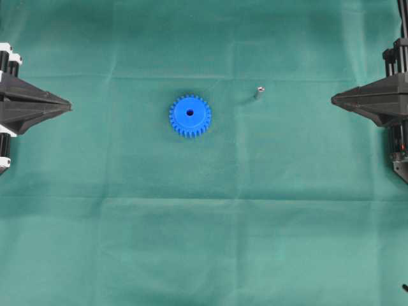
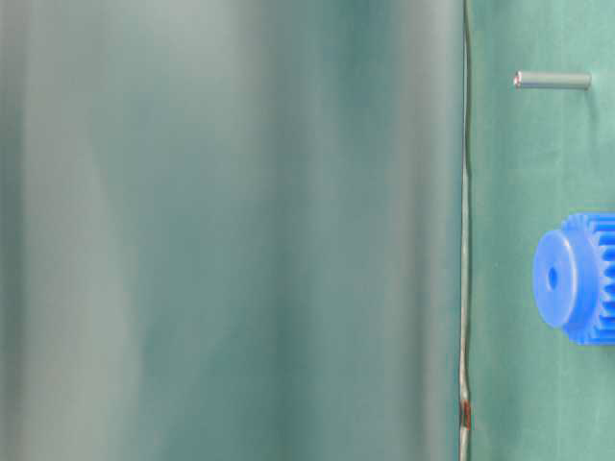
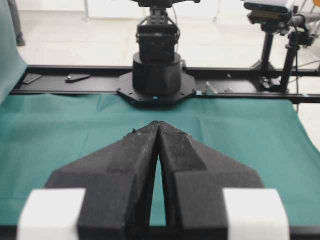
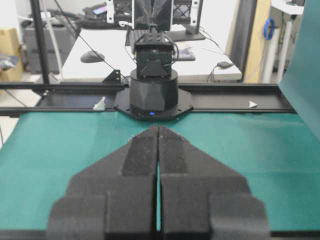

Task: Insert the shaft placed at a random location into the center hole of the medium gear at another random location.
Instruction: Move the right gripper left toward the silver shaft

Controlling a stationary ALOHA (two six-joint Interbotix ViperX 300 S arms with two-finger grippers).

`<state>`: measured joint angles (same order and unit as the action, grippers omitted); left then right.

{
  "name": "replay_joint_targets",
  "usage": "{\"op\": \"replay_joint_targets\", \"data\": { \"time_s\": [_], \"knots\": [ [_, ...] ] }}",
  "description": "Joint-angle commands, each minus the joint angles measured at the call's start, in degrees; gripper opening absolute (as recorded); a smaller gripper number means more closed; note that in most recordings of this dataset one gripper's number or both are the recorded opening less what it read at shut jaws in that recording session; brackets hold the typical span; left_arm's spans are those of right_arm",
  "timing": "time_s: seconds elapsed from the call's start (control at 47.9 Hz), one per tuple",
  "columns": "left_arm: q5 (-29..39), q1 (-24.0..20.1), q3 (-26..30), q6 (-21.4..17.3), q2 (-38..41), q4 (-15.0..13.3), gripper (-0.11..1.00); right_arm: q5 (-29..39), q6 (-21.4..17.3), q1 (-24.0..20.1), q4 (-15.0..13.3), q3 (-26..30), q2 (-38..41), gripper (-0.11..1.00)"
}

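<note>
The blue medium gear (image 1: 190, 116) lies flat on the green cloth near the middle, its dark center hole (image 1: 190, 113) facing up. It also shows in the table-level view (image 2: 579, 277). The small silvery shaft (image 1: 259, 93) stands on the cloth to the gear's right, apart from it, and shows in the table-level view (image 2: 553, 80). My left gripper (image 1: 69, 104) is shut and empty at the left edge. My right gripper (image 1: 333, 99) is shut and empty at the right edge. Both wrist views show shut tips (image 3: 158, 124) (image 4: 158, 128) and neither shows gear or shaft.
The green cloth (image 1: 204, 223) covers the whole table. The opposite arm's base (image 3: 156, 75) stands at the far edge in the left wrist view, and the other base (image 4: 152, 82) in the right wrist view. A black rail runs behind each base.
</note>
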<state>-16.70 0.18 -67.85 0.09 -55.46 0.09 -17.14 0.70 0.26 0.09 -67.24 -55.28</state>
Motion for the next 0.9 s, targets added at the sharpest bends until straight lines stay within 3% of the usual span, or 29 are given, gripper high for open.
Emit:
{"op": "replay_joint_targets", "data": {
  "time_s": [0.0, 0.251, 0.543, 0.627, 0.815, 0.877],
  "knots": [
    [-0.4, -0.5, 2.2, 0.4, 0.7, 0.6, 0.00, 0.3, 0.3, 1.1, -0.3, 1.0, 0.4, 0.01],
    [-0.3, -0.5, 2.4, 0.5, 0.5, 0.7, 0.00, 2.4, 0.4, 4.7, -0.2, 1.0, 1.7, 0.01],
    [0.4, -0.6, 2.3, 0.5, 0.7, 0.7, 0.00, 0.3, 0.1, 10.5, 0.0, 0.5, 9.4, 0.03],
    [0.5, -0.5, 2.3, 0.5, 0.8, 0.7, 0.00, -0.4, 0.1, 11.9, 0.0, 0.4, 12.4, 0.17],
    [0.7, -0.5, 2.2, 0.6, 0.8, 0.7, 0.00, -1.7, 0.4, 14.4, 0.0, 1.0, 22.9, 0.74],
    [0.7, -0.6, 2.2, 0.6, 0.9, 0.7, 0.00, -3.7, 0.4, 15.2, -0.1, 0.9, 26.6, 0.88]
  ]
}}
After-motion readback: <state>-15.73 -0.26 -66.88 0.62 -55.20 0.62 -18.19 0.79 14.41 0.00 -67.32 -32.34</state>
